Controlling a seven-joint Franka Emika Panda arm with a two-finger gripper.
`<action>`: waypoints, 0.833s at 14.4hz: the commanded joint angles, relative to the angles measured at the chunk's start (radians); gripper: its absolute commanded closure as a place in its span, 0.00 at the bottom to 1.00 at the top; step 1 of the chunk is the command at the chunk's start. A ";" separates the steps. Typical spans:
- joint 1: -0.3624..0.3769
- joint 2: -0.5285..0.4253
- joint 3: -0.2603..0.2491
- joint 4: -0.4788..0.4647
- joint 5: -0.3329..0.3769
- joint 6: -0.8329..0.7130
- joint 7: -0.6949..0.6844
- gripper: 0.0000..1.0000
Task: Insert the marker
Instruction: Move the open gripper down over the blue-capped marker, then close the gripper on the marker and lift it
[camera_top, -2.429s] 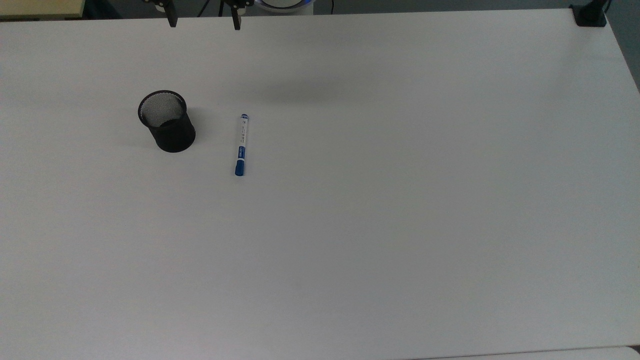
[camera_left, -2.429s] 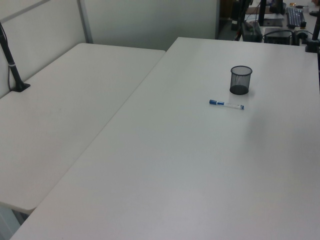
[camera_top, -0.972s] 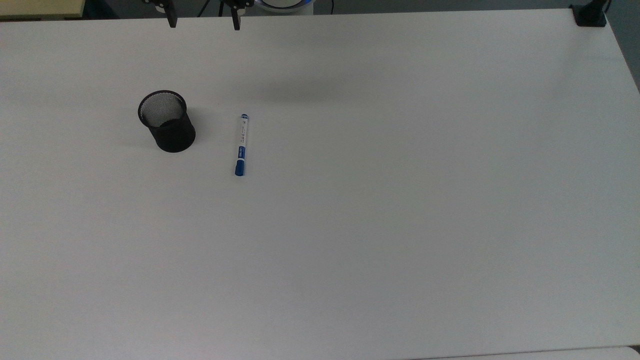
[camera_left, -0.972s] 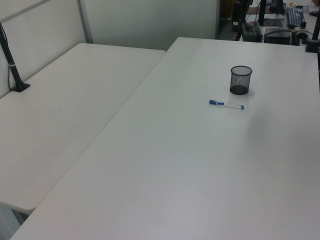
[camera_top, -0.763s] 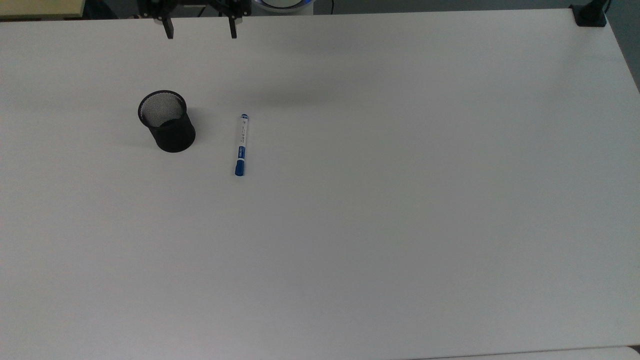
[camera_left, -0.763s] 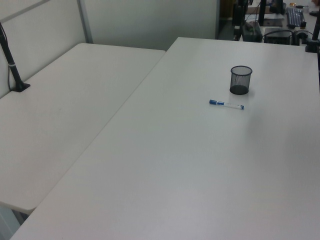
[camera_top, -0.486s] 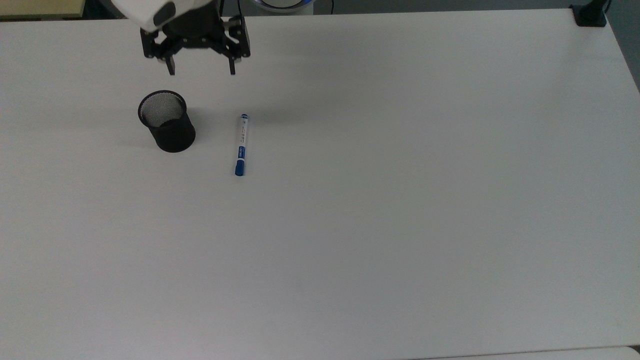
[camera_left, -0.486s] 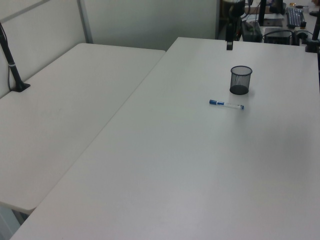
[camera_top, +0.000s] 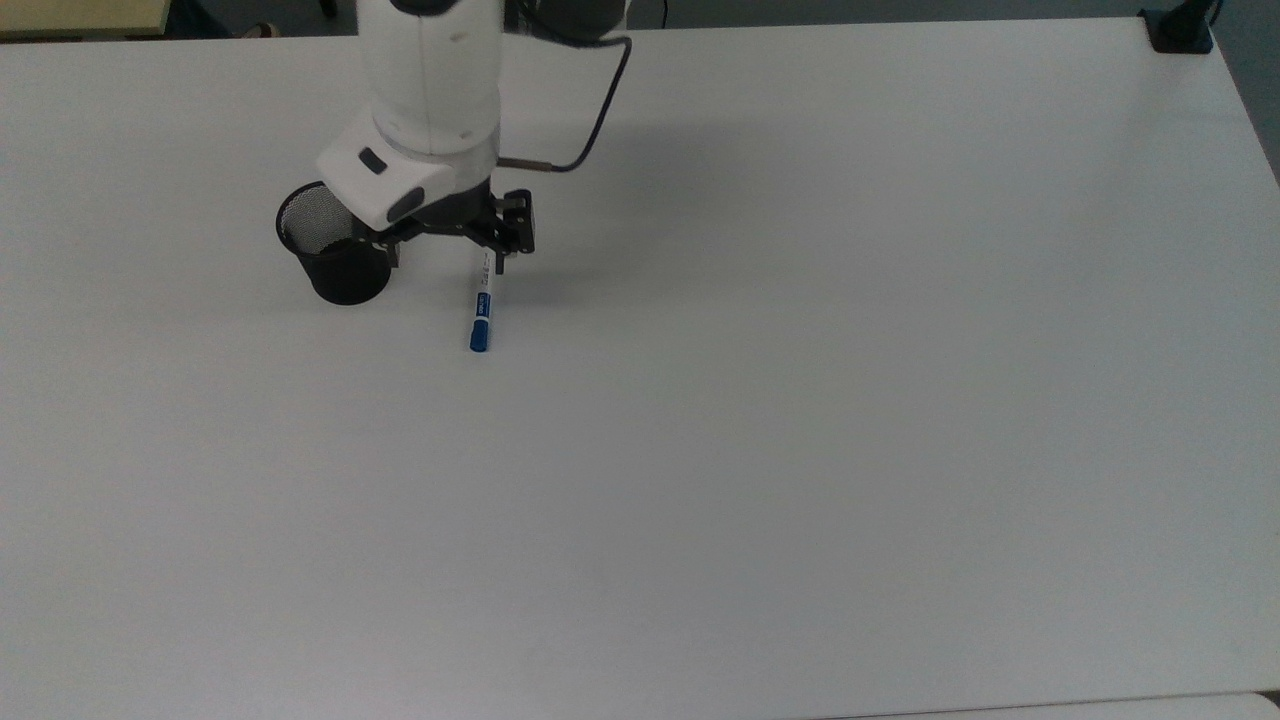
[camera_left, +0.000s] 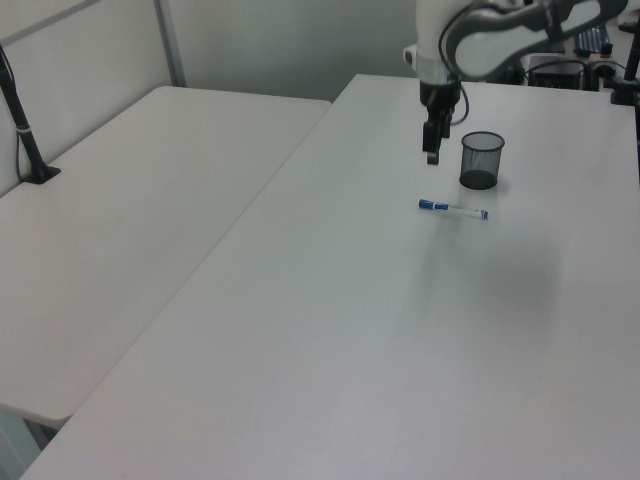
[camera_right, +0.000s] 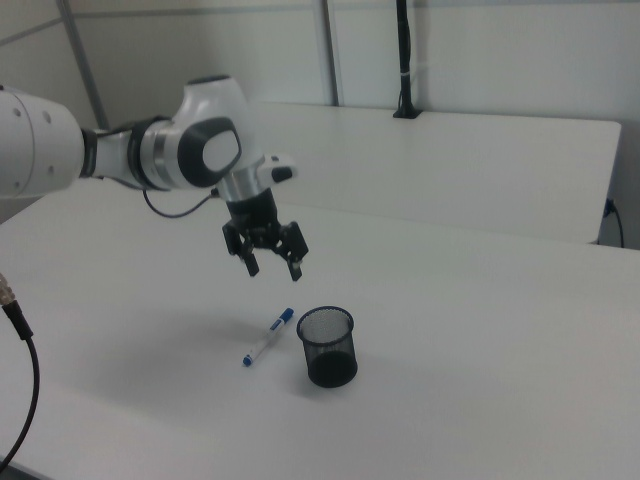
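Top view
Gripper (camera_top: 447, 260): fingers apart, nothing between them; hangs above the table (camera_top: 800, 400), over the marker.
Arm (camera_top: 430, 90): white, comes in from 12 o'clock; black cable loops off it toward 3 o'clock.
Marker (camera_top: 482, 310): lies flat on the table, long axis approx 12–6 o'clock, blue cap at the 6 end; the 12 end is hidden under the gripper body.
Cup (camera_top: 335, 262): black mesh, upright, at 9 o'clock of the marker, near but apart; arm housing overlaps its 3 o'clock side.

Left view
Gripper (camera_left: 431, 150): seen edge-on, points down, clear of the table; sits at approx 10 o'clock of the cup (camera_left: 481, 160).
Marker (camera_left: 453, 209): flat, running 9–3 o'clock, blue cap at the 9 end; at 6–7 o'clock of the cup, not touching.
Second table (camera_left: 130, 220): joins at 9 o'clock.

Right view
Gripper (camera_right: 270, 259): fingers spread wide, empty, held in the air at approx 12 o'clock of the marker (camera_right: 267, 337).
Marker: on the table, slanted approx 1–7 o'clock, cap at the 1 end, just beside the cup (camera_right: 328, 347) at its 9 o'clock.
Cup: upright; cannot tell what is inside.
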 joint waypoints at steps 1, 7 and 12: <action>0.029 0.062 0.000 -0.064 -0.035 0.133 0.154 0.00; 0.023 0.151 0.002 -0.066 -0.023 0.250 0.272 0.30; 0.011 0.146 0.002 -0.060 -0.021 0.278 0.331 1.00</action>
